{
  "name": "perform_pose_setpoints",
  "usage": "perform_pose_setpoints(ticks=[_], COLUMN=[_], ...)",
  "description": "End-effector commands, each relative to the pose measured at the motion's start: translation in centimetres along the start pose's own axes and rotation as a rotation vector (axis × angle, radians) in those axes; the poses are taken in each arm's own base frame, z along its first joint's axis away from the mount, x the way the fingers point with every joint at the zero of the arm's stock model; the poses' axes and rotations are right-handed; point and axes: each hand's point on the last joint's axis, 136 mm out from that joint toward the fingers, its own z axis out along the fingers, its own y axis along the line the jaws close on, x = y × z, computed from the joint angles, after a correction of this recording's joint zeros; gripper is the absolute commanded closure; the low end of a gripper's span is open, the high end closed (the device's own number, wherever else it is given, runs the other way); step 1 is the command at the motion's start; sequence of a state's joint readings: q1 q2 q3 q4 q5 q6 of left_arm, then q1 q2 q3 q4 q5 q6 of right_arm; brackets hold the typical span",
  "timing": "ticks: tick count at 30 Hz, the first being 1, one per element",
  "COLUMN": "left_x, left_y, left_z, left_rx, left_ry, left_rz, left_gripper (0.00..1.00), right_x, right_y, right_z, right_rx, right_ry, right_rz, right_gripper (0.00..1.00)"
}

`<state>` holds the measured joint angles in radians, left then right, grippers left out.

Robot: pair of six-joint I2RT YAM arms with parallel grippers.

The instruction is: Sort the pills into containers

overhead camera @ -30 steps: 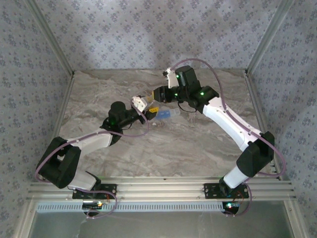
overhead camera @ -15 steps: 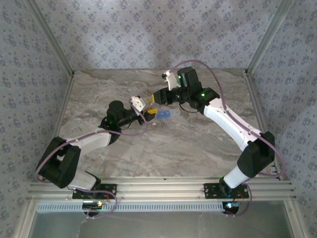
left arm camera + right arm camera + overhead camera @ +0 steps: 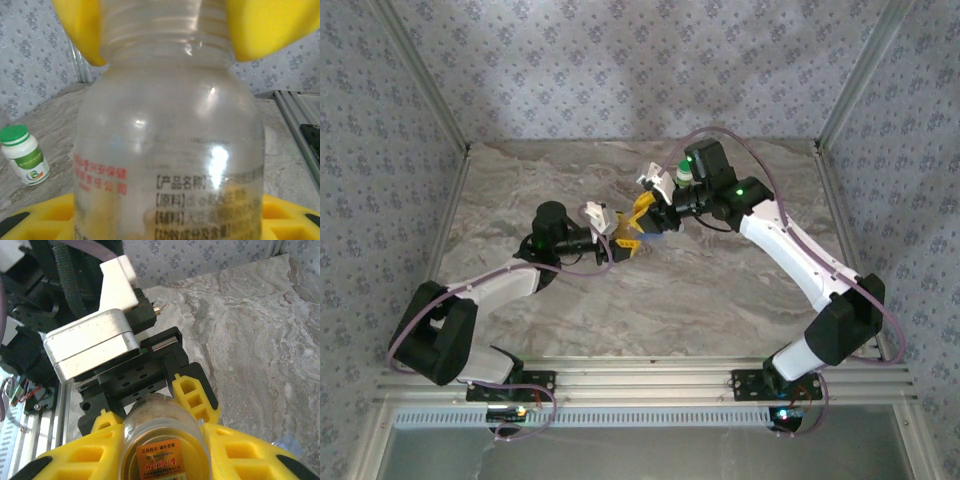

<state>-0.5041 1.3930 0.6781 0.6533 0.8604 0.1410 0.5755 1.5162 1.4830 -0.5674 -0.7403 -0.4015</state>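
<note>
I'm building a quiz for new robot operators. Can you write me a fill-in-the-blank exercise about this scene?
1. The small white bottle standing on the table has a ___ cap.
2. The left tool and the right tool both have ___ fingers.
3. The clear bottle between them carries black and ___ print.
Missing: green; yellow; red.

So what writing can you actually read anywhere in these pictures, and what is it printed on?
"[产品名称]": black print on the clear plastic bottle.
"[原料]": black print, the line below.
"[辅料]": black print, below that.
"责任公司": end of the red print on the same bottle; the rest is too blurred to read.
On the small white green-capped bottle, the green label is too small to read.
On the clear bottle's end, the orange sticker has the print "正品标识 谨防假冒" and "北京同仁堂".
</note>
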Motion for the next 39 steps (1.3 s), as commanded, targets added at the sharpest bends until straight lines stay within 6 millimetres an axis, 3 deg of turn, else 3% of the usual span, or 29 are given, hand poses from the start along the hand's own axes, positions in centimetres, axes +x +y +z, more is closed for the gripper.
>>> perform_pose_setpoints(ticks=[1,11,17,23,27,31,35,39], left_x=[-3.5,-3.0,-2.4,-2.3,-2.0,-1.8,-1.8,-1.6], left_y=[-1.7,-2.2,-2.0,-1.1,0.4,3.0,5.3,5.7], left_z=[0.0,0.0,0.1,0.1,0.1,-0.4,-1.1,-1.1], left_rx=[0.073,0.098,0.096,0.037,-0.055,-0.230,-0.366,-0.388], left_ry=[-0.076,-0.053,-0.039,-0.028,-0.015,-0.024,-0.031,-0.033], left_rz=[0.098,0.094,0.085,0.094,0.100,0.120,0.115,0.104], left_gripper=[0.86,0.86,0.86,0.86,0.86,0.86,0.86,0.86], right_x=[-0.5,-1.2,-3.0,-4.6,-4.6,-2.7,-2.3,-2.7], right_y=[3.0,2.6,2.4,-1.3,-4.1,-6.3,-6.2,-6.2], right_z=[0.0,-0.3,-1.7,-3.7,-5.0,-5.0,-3.5,-2.3], right_rx=[-0.135,-0.110,-0.082,0.160,0.322,0.431,0.402,0.404], right_ry=[-0.008,-0.001,-0.059,-0.111,-0.152,-0.174,-0.206,-0.205], right_rz=[-0.029,-0.003,-0.003,0.067,0.281,0.595,0.729,0.734], right_gripper=[0.60,0.31,0.25,0.24,0.25,0.25,0.28,0.27])
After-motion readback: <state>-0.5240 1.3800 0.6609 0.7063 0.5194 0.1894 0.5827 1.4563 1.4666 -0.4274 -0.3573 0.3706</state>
